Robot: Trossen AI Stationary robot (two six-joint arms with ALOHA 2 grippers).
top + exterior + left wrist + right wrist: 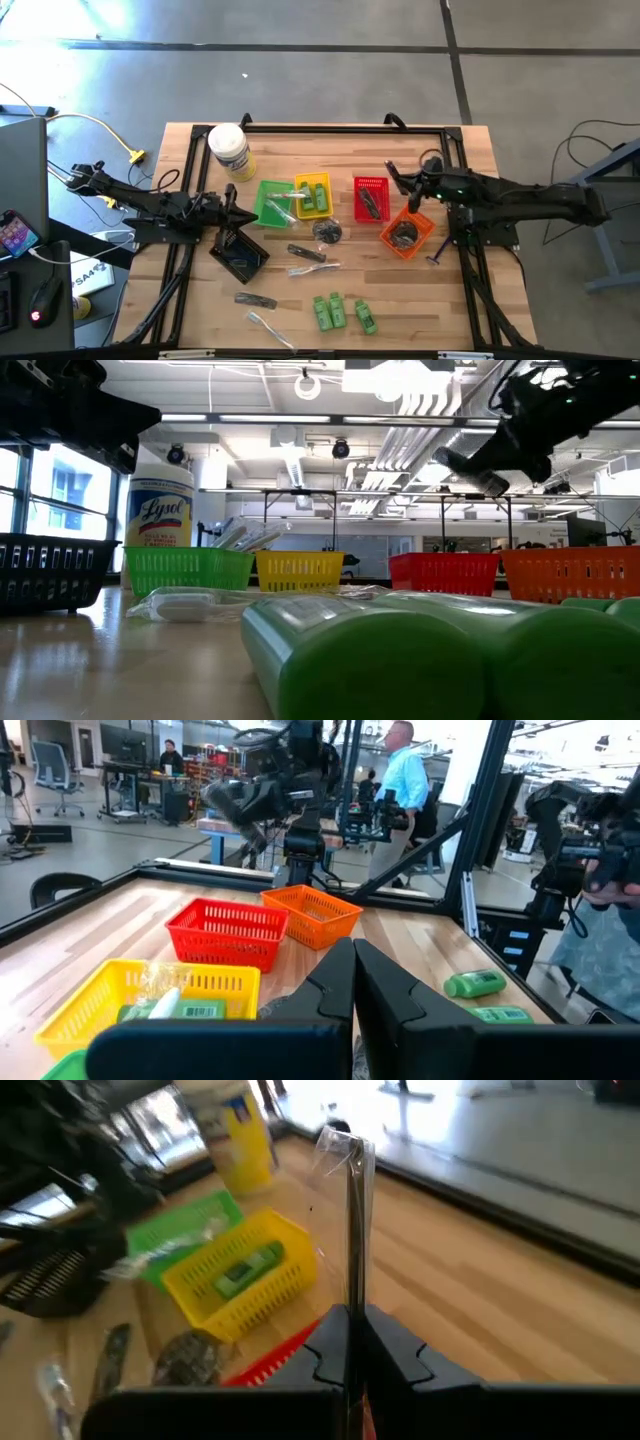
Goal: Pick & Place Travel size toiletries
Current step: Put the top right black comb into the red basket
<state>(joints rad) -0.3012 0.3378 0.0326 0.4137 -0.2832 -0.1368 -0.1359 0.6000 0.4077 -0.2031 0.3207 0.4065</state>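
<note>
A clear-wrapped stick [352, 1210] stands pinched in the right gripper [352, 1320], its long axis running straight out past the closed fingers, above the red basket [371, 197] toward the tabletop's far right side. The orange basket [405, 231] sits just beside it. The left gripper [236, 207], fingers shut on nothing, hovers over the black basket [240, 253]. Green bottles [338, 311] wait near the front edge.
</note>
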